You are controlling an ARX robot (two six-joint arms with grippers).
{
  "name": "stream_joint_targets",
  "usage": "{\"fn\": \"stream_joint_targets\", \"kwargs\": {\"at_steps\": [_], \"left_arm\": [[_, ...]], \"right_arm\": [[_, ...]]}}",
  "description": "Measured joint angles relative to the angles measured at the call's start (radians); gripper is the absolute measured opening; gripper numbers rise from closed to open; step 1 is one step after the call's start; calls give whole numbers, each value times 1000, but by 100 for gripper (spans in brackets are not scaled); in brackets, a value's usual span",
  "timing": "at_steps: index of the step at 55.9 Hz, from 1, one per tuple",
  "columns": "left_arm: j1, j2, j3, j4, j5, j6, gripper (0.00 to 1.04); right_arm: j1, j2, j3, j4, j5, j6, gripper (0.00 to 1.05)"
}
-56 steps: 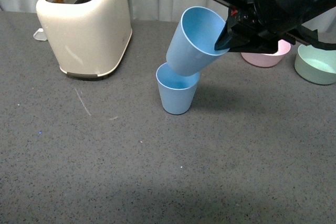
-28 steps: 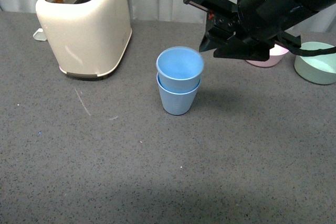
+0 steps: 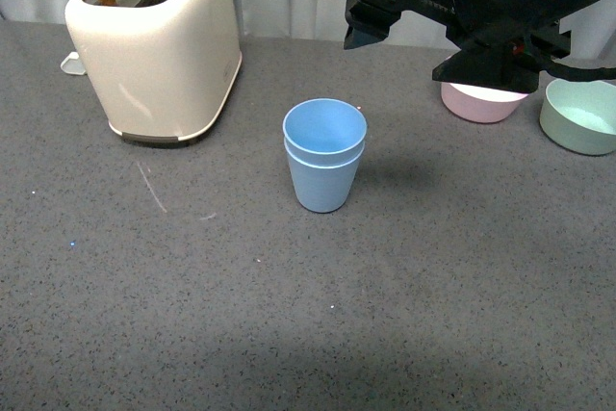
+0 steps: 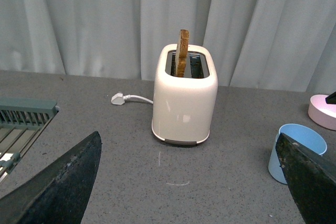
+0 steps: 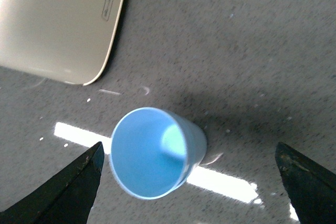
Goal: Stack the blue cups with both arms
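Stacking looked complete: blue cups [image 3: 324, 153] nested upright on the counter [image 3: 289, 315], right of the toaster [image 3: 154, 45].
Right claw [image 5: 189, 182] gaped wide, empty, above; left claw [image 4: 194, 182] likewise open, empty.

Legible text, labels, brands, numbers, signs: none in any view. Toaster [image 3: 154, 50]: a small embossed mark on its side wall, seen from the right wrist [image 5: 106, 7], too small to read; no brand name legible on the body. Blue cups [image 3: 324, 153]: plain surfaces, unmarked. Right arm housing [image 3: 500, 7]: no readable print.
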Motion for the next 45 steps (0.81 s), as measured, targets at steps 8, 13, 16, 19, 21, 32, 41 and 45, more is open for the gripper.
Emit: {"fn": "stream_joint_targets", "kwargs": {"at_steps": [8,13,16,19,21,32,41,45], "left_arm": [[0,0,0,0,-2,0,98],[0,0,0,0,-2,0,98],[0,0,0,0,-2,0,98],[0,0,0,0,0,0,98],[0,0,0,0,0,0,98],[0,0,0,0,-1,0,98],[0,0,0,0,0,0,98],[0,0,0,0,0,0,98]], "right_arm": [[-25,-32,-401,879,406,-269,61],[-76,-140,-550,1095,386,-320,43],[-111,-238,-634,1129,361,-333,29],[-133,-294,-706,1132,335,-341,17],[-142,-312,-735,1132,323,-343,11],[-189,-462,-870,1109,267,-351,1],[-228,-582,-949,1062,241,-351,1],[-245,-663,-990,1022,219,-351,1]]}}
